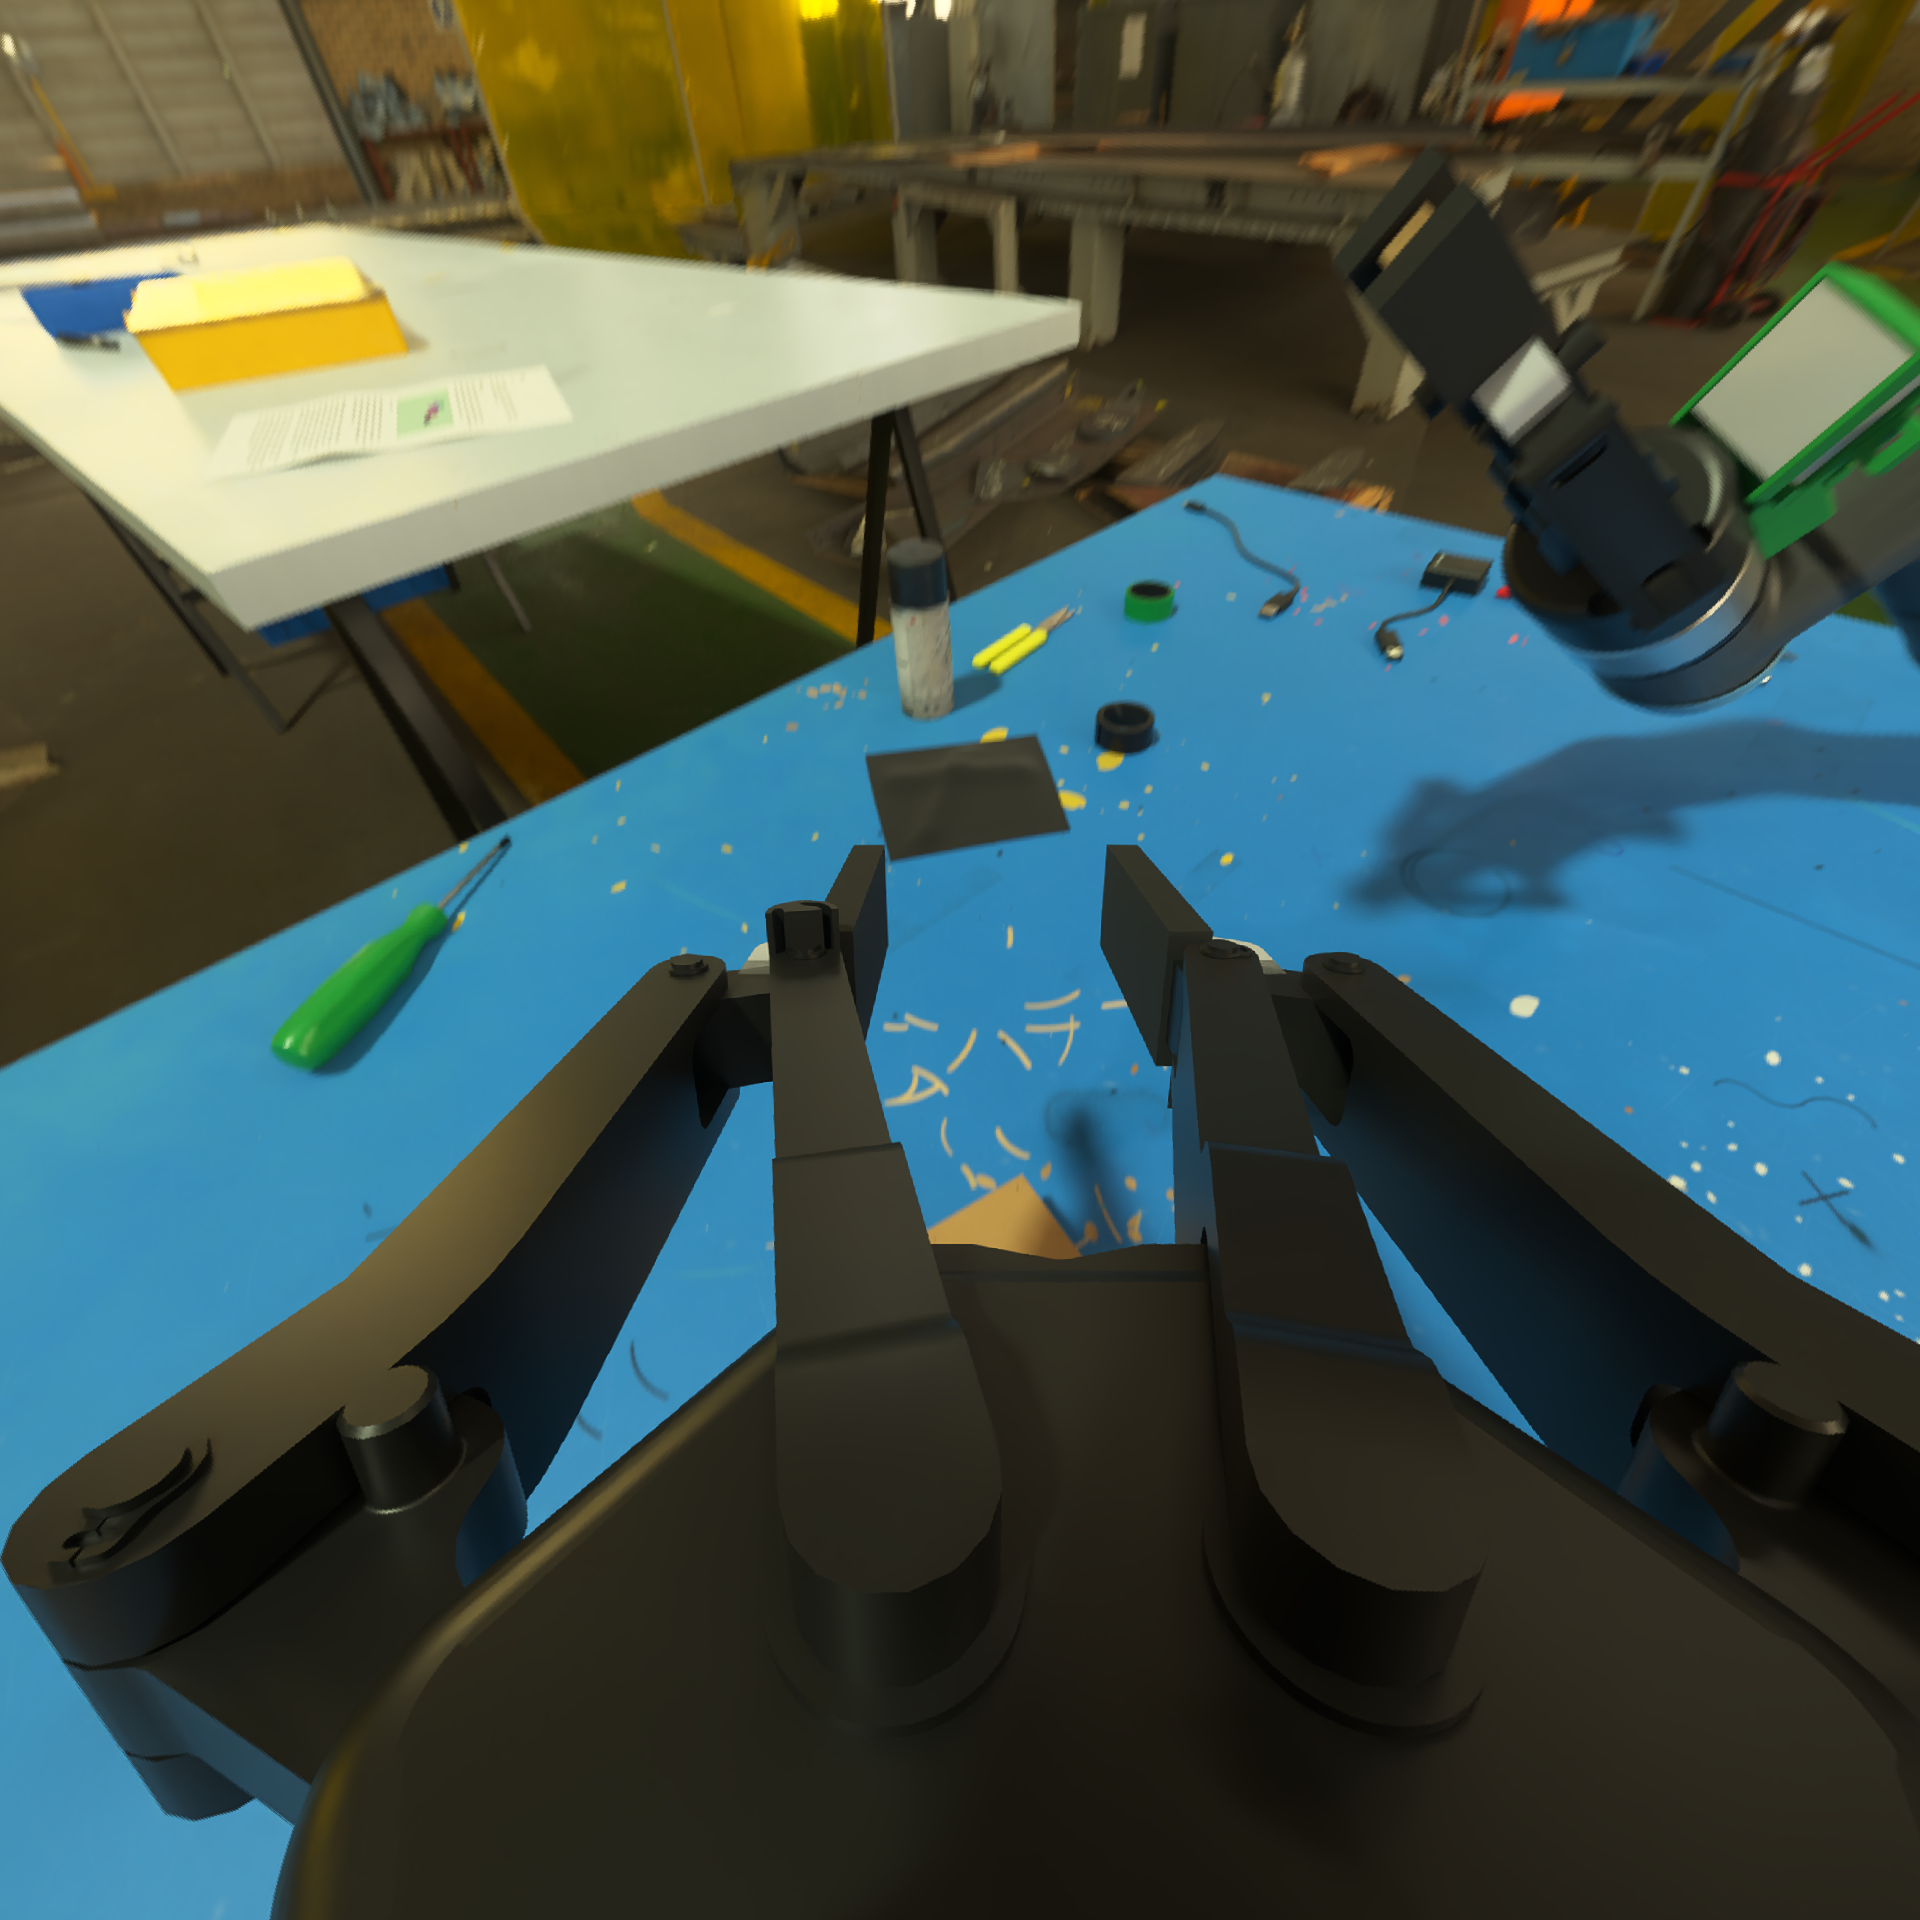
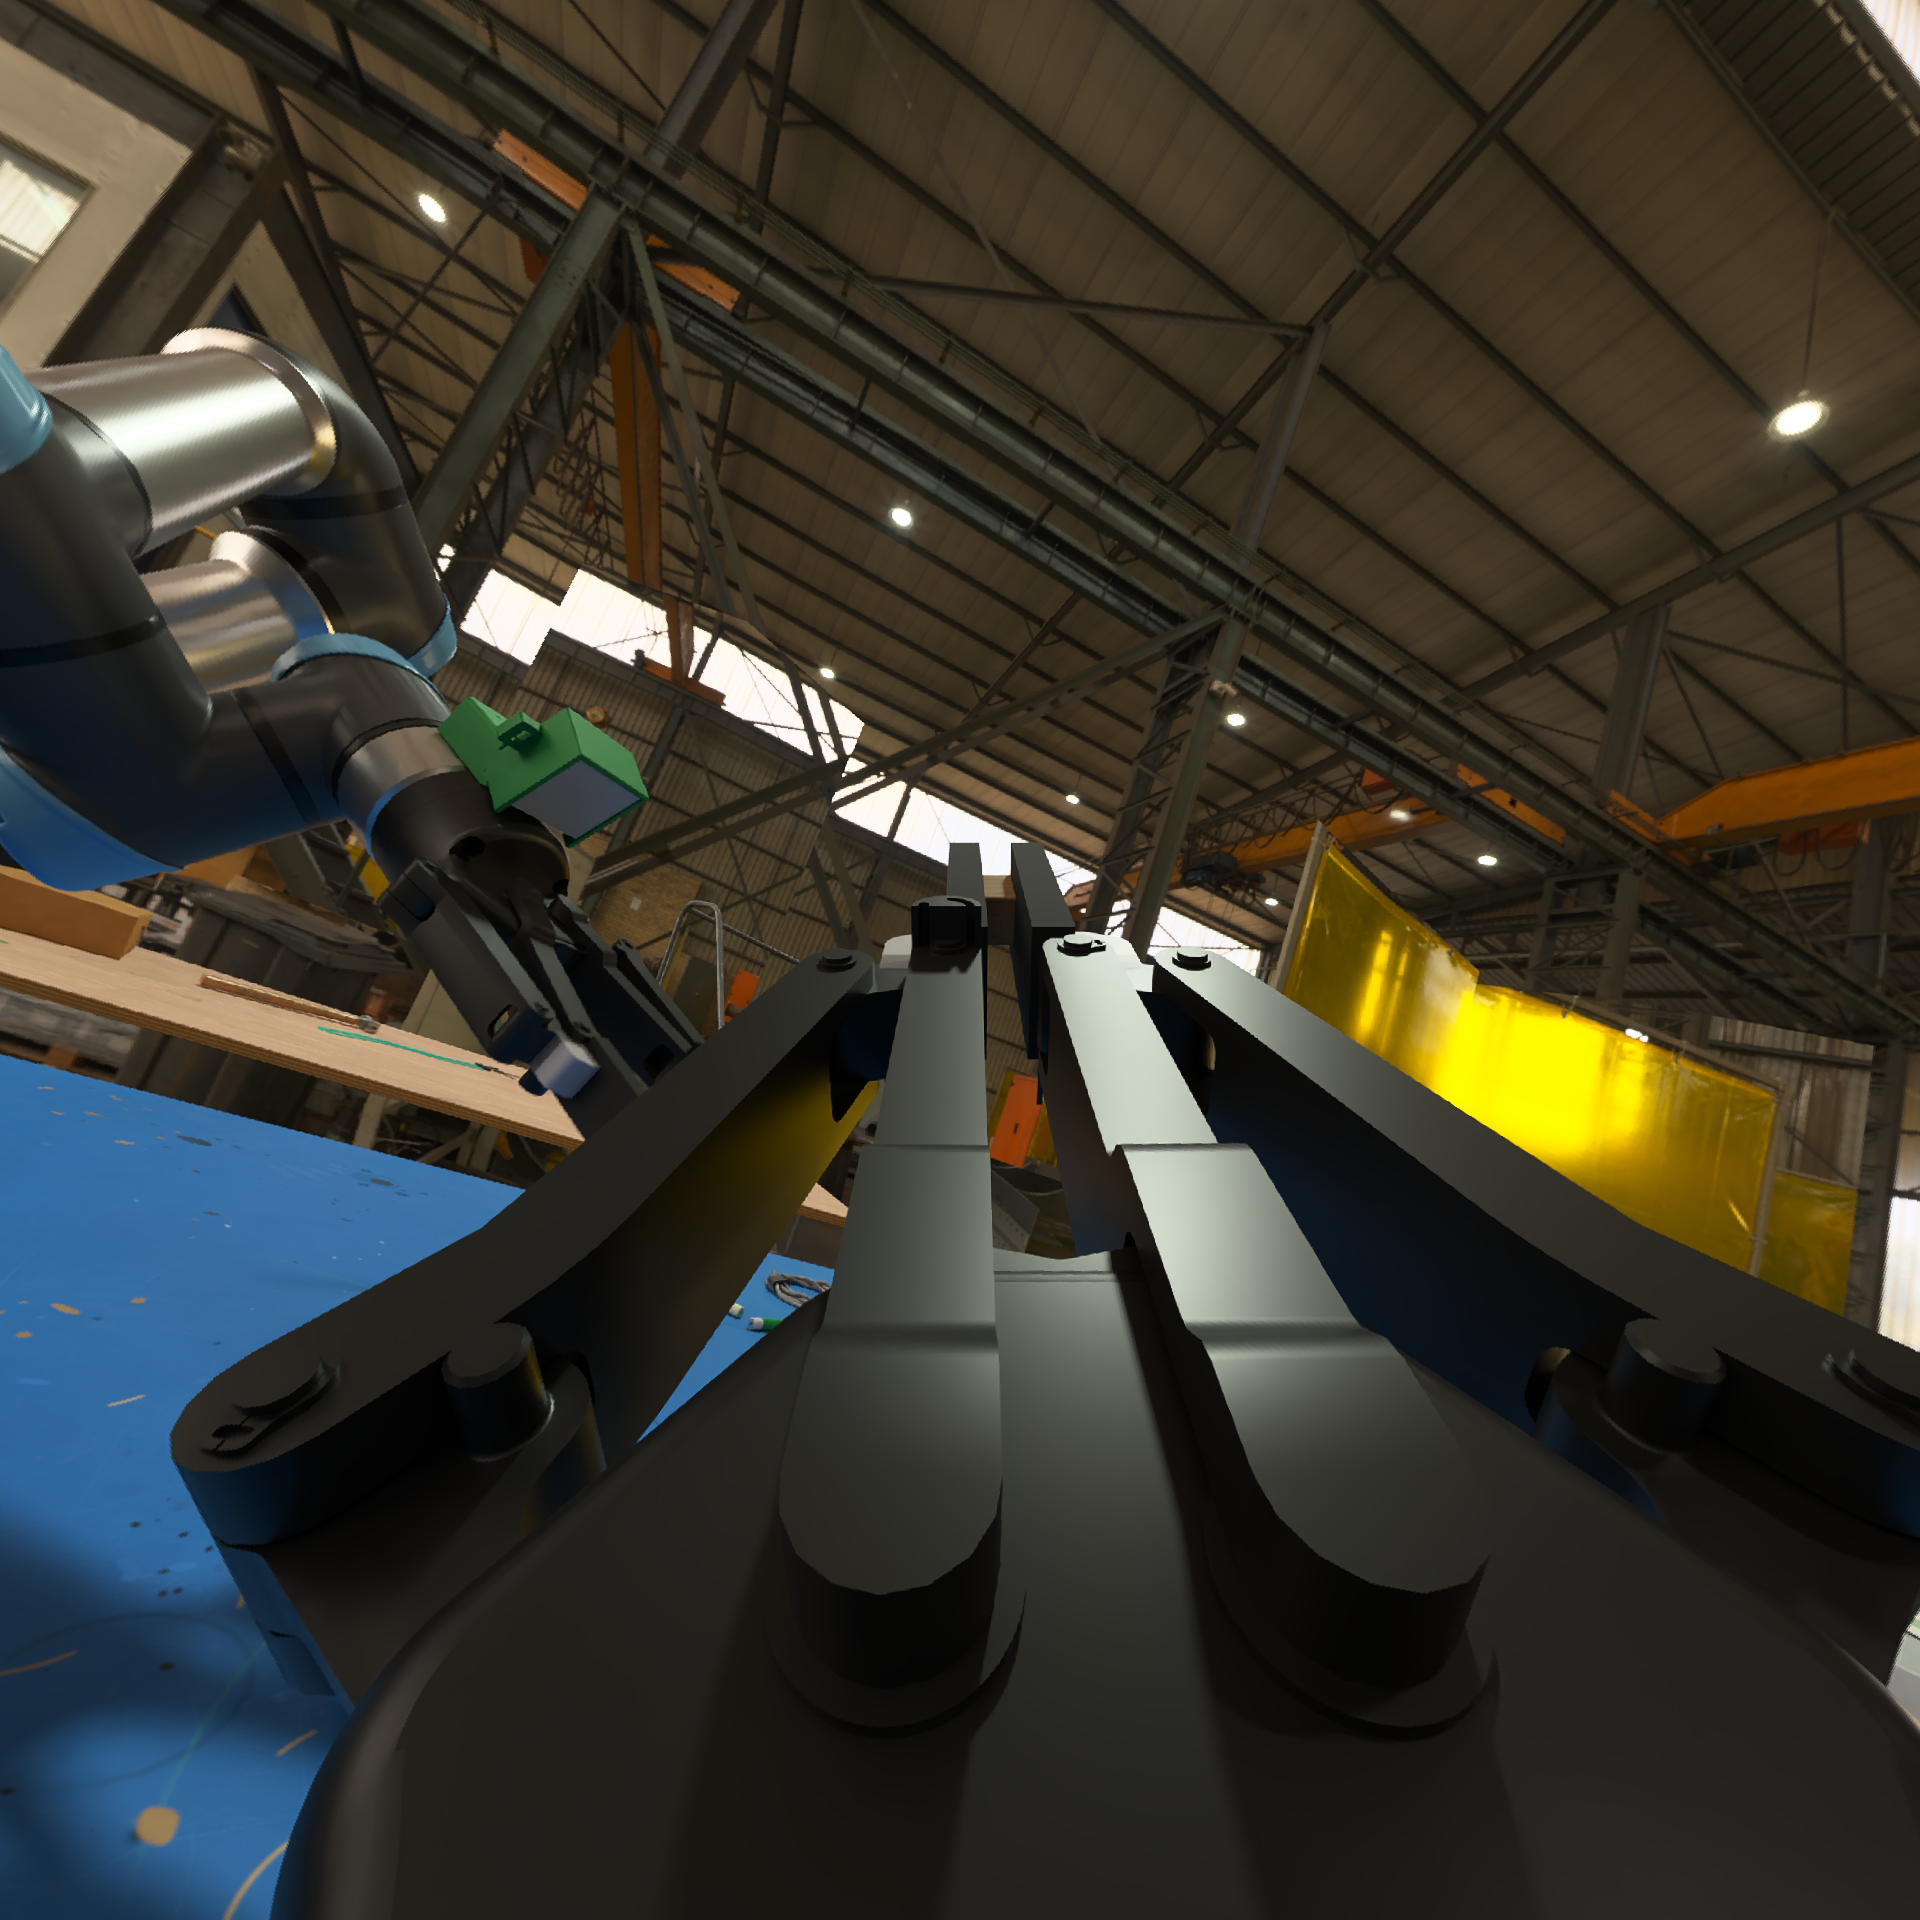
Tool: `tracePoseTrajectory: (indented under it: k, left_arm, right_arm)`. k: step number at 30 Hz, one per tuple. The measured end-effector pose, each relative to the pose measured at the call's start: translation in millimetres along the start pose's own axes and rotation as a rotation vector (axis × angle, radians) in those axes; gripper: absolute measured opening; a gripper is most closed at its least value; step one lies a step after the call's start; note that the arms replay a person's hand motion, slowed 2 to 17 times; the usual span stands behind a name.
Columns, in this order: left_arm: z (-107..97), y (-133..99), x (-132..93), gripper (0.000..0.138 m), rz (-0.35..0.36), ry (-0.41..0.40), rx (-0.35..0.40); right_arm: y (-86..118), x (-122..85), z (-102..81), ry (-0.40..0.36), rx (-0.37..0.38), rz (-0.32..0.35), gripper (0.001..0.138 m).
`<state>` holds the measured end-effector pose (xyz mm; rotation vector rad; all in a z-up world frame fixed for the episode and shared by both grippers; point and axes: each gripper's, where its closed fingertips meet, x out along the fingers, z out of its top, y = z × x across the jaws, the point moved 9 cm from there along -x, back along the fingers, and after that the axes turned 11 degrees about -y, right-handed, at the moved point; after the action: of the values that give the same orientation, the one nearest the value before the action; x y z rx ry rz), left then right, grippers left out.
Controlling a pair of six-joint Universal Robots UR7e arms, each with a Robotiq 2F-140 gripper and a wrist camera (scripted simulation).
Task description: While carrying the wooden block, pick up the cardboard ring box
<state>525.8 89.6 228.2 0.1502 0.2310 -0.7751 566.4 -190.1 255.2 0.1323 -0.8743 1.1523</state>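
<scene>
left gripper (image 1: pixel 994 940): fingers spread apart, nothing between them, hanging over the blue workbench (image 1: pixel 1558 1039) and pointing forward and down.

cardboard ring box (image 1: pixel 1003 1226): probably that tan corner poking out just above the palm in the left wrist view, sitting on the bench among pale shavings (image 1: pixel 997 1049). Lies back toward the wrist, behind the fingertips, not out ahead of them. Mostly hidden by the gripper body, so can't tell its long axis or full shape.

right gripper (image 2: pixel 995 883): fingers drawn close with a sliver of light wood pinched at the tips, so looks like the wooden block (image 2: pixel 997 889) in its grip. Tilted up toward the roof, raised off the bench.

nearer arm: left, easily. Right one is high, off to the side and busy.

next move, best guess: pull the left gripper back or tip it steeper so the open fingers straddle the box before closing.

risk: the box sits in a blind spot under the palm.

nearby clutter: black square sheet (image 1: pixel 966 795) ahead, green screwdriver (image 1: pixel 358 992) off to the left, well apart from the box.
</scene>
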Motion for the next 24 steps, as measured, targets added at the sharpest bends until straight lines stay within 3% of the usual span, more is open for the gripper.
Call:
tracePoseTrajectory:
  k: [9, 24]
  left_arm:
    - [-34, -7, -2, 0.059, 0.065, 0.181, -0.059]
    - [-70, -27, 9, 0.064, 0.228, 0.276, -0.074]
  right_arm:
    - [1, 0, -2.0, 0.016, 0.007, 0.013, 0.008]
    - [7, 1, -3.8, 0.053, -0.043, 0.028, 0.008]
